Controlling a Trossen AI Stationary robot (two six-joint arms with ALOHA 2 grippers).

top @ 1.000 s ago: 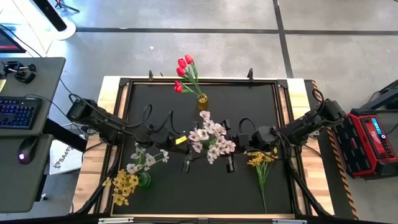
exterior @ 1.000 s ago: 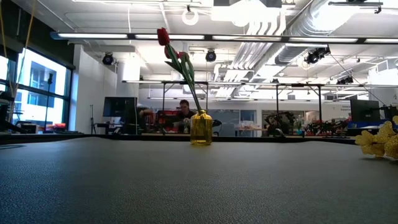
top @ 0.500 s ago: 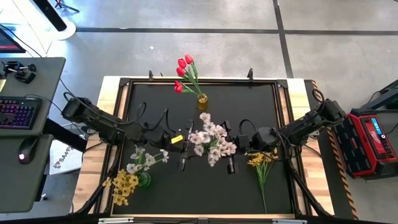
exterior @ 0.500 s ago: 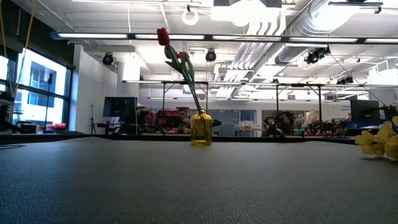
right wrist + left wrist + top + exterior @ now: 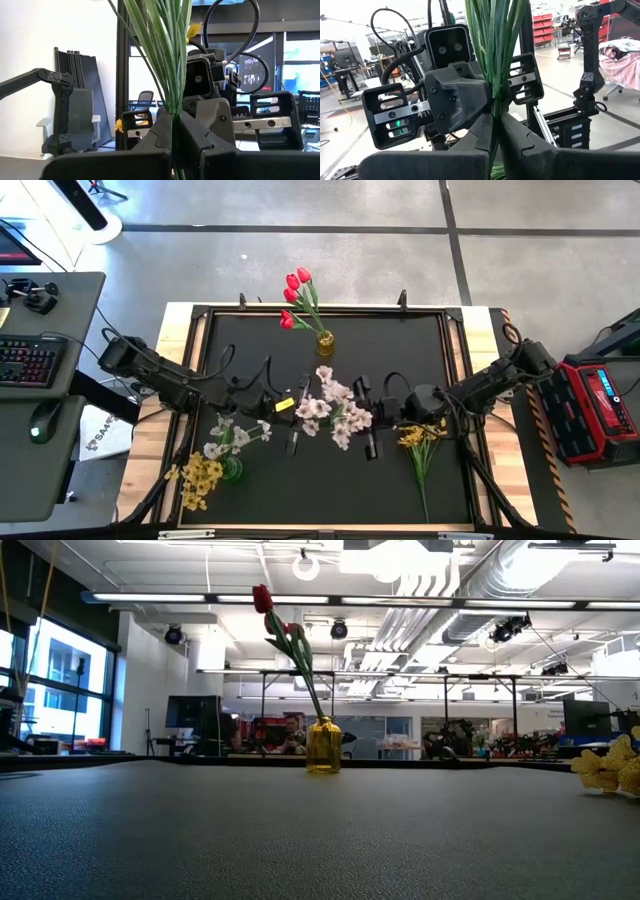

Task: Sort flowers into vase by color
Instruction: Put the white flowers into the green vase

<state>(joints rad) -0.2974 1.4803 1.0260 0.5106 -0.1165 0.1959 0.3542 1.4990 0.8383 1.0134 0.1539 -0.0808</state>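
Two dark, near-black arms of jointed segments reach in from opposite sides, looping black cables arching over each forearm. A small yellow tag sits just behind the left claw (image 5: 293, 442). Seen from the left wrist, the right claw (image 5: 492, 107) is an angular grey-black block studded with round screw heads, flanked by slotted black carriages on silvery rails; a boxy two-lens camera housing rides above it. From the right wrist, the left claw (image 5: 175, 120) shows matching matte black fingers (image 5: 160, 132).
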